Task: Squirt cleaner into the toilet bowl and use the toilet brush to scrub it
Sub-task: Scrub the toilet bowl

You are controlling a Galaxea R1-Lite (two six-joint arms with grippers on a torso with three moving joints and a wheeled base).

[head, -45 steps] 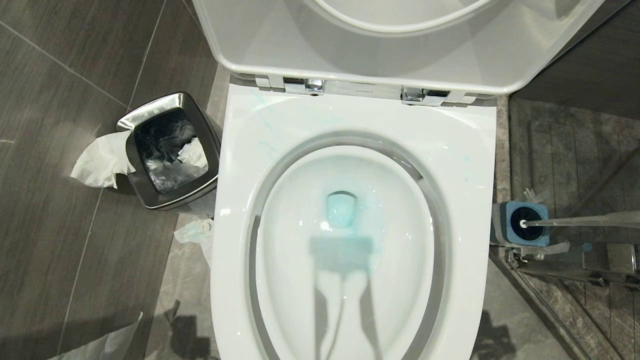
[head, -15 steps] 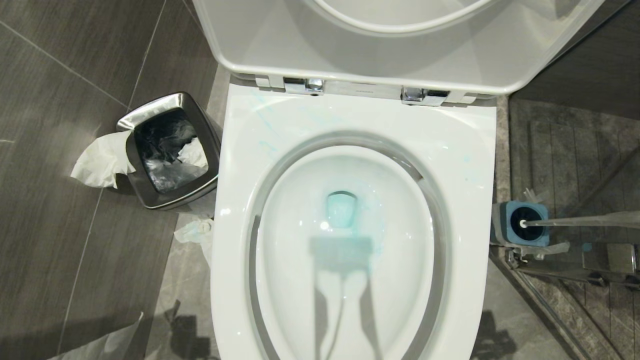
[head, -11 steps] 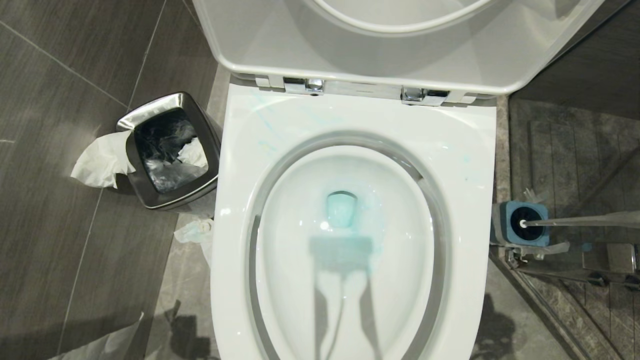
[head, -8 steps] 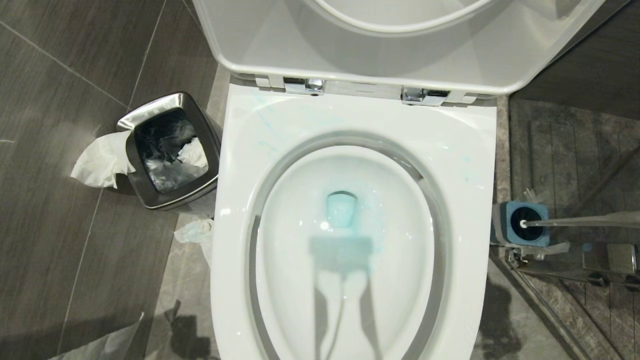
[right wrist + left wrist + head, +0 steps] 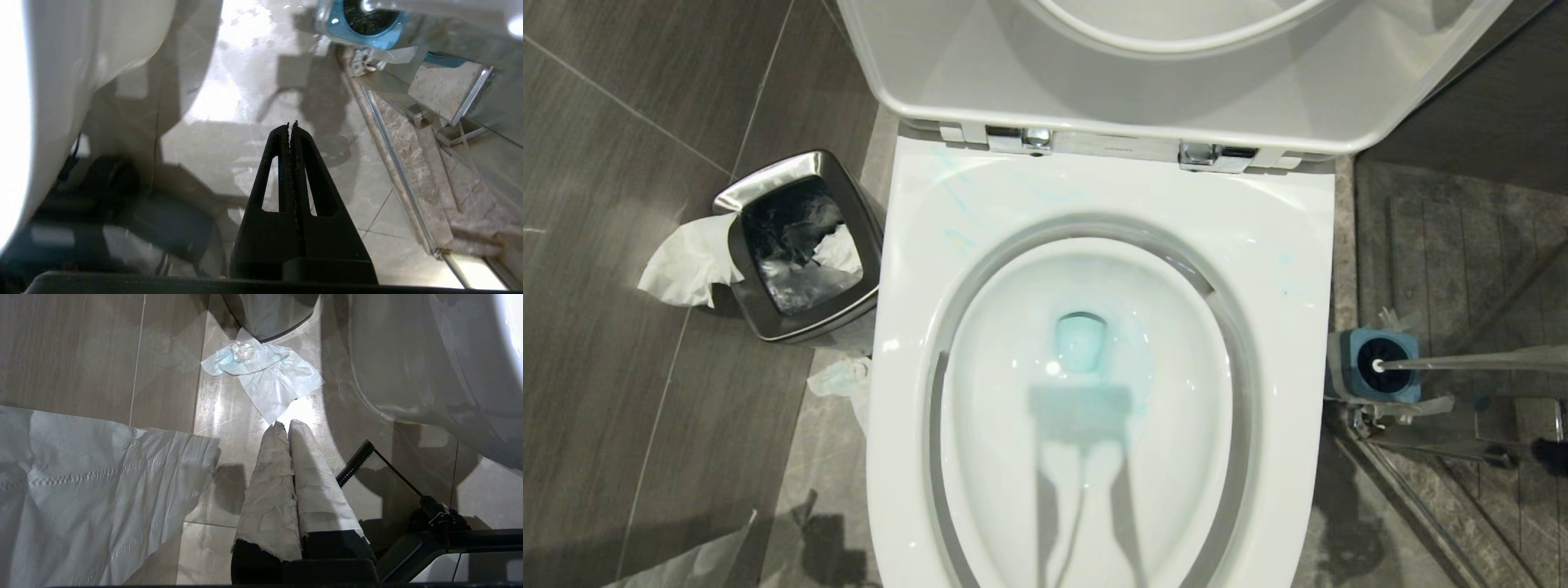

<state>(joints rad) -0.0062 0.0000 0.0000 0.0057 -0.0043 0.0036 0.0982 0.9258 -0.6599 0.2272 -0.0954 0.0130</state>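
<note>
Cleaner (image 5: 1081, 341) already tints the bowl (image 5: 1013, 457). Right pincer (image 5: 289, 125), closed and empty, has just entered at the far right edge, near the brush (image 5: 1470, 359) in its holder (image 5: 1347, 392); scrubbing appears next. Left pincer (image 5: 286, 425) is closed and parked.

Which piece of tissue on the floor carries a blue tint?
The small crumpled tissue lying between the waste bin and the toilet bowl; its bunched end is pale blue. The large sheet nearer the robot is plain white.

Pretty clearly a bathroom: white toilet bowl (image 5: 1086, 408) with its lid (image 5: 1176, 73) up, grey floor tiles (image 5: 621, 163), a little steel waste bin (image 5: 800, 245) alongside, and the toilet brush (image 5: 1462, 360) in its holder (image 5: 1376, 366).
</note>
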